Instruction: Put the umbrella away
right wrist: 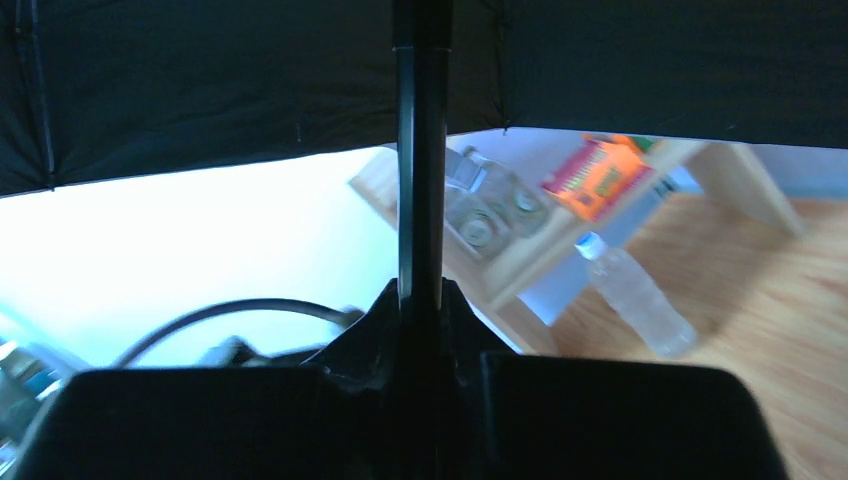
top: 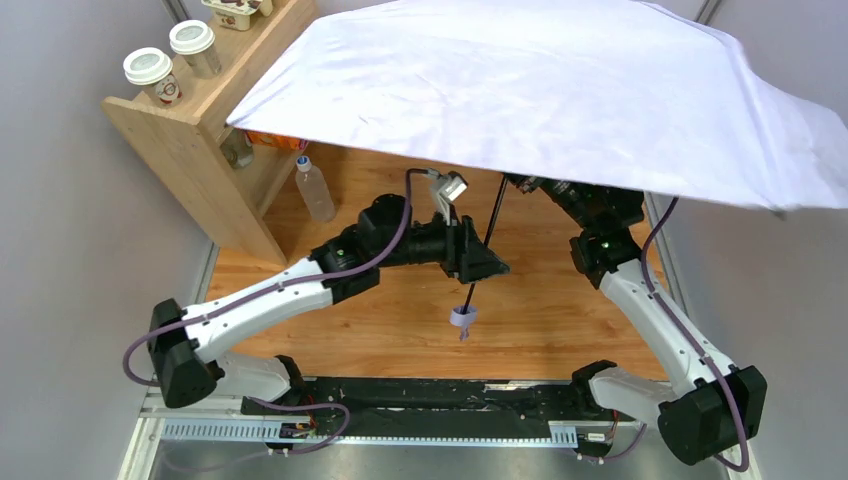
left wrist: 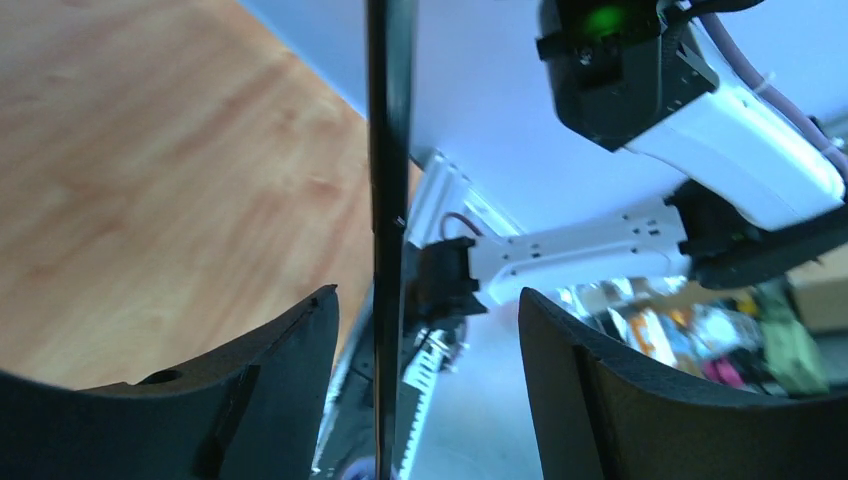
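Open umbrella (top: 520, 90) held up over the wooden surface (top: 400, 330), its grey handle (top: 463, 318) nearest the arm bases.
left fingers (left wrist: 290, 370) spread, shaft (left wrist: 388, 200) standing between them; right fingers (right wrist: 600, 420) pinching the shaft beneath the canopy; bottle (top: 315, 190) and shelf (top: 190, 130) beyond.

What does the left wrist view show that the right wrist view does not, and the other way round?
Only the left wrist view: the right arm with its green light, and the left gripper open around the umbrella shaft. Only the right wrist view: the canopy's dark underside, a wooden shelf, an orange box, a clear bottle, and the right gripper closed on the shaft. Both: the shaft and the wooden table.
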Tool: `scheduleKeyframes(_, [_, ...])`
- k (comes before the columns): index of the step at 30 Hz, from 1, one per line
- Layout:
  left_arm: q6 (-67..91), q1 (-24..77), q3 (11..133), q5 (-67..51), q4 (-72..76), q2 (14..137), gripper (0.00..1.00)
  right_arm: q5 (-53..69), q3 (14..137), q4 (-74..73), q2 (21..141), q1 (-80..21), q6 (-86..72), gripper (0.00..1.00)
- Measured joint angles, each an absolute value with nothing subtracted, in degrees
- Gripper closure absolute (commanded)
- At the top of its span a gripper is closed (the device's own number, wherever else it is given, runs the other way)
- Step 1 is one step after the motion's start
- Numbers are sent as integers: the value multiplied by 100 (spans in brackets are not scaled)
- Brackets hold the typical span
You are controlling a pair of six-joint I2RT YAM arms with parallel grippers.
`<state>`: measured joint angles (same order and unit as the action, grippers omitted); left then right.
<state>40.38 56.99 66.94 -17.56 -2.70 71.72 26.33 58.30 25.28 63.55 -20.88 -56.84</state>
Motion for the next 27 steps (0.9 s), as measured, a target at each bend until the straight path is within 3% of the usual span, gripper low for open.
scheduleKeyframes(2, [4285,5732,6611,-2233,222,7474,37,2781,5677,3210,6331,-2088,-5992,100])
scheduleKeyframes(4, [4515,5741,6501,-2552,561,7697,69,2851,5535,3798,6335,-2086,-6313,100])
scheduleKeyframes(5, [4619,5741,6451,-2692,685,7793,95,2884,5492,3990,6342,-2086,-6447,100])
scheduleKeyframes(6, [4681,5741,6425,-2770,755,7867,100,2915,5474,4115,6355,-2086,-6517,100])
scheduleKeyframes(7, [4663,5741,6412,-2906,858,7913,100,2921,5468,4143,6368,-2082,-6453,99])
scheduleKeyframes(9, [4582,5843,6458,-2923,923,7883,100,2867,5468,3859,6353,-2064,-6622,74])
scheduleKeyframes(12, [4547,5863,6455,-2674,604,7846,100,2703,5756,2700,6250,-2062,-6193,67])
scheduleKeyframes(16, [4316,6053,6713,-1741,-471,7710,100,2045,6591,812,6261,-2078,-5592,38])
scheduleKeyframes(22, [4139,6342,6971,-432,-1616,7546,100,1000,7338,-137,6333,-2047,-5398,27])
scheduleKeyframes(27, [4049,6388,6993,-23,-1918,7529,100,648,8001,-397,6976,-2018,-5603,24])
